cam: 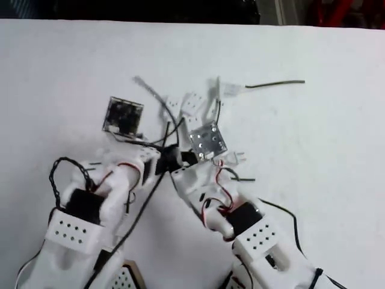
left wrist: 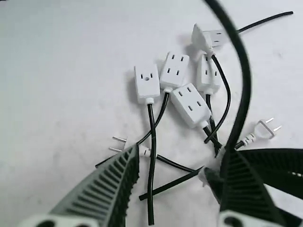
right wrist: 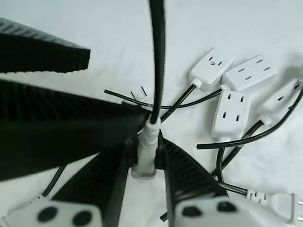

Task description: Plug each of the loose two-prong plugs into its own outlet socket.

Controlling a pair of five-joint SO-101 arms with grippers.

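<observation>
Several white outlet sockets lie bunched on the table, each on a short black cord; the high view has this cluster just beyond both grippers. My right gripper is shut on a white plug whose black cord runs up past the camera. My left gripper is open over crossed cords, close beside the right one. One loose two-prong plug lies to one side of the sockets, another sits by my left finger.
The white table spreads wide around the cluster. A dark square block and a metal plate with holes sit near the grippers. A stray black cord end lies at the back right.
</observation>
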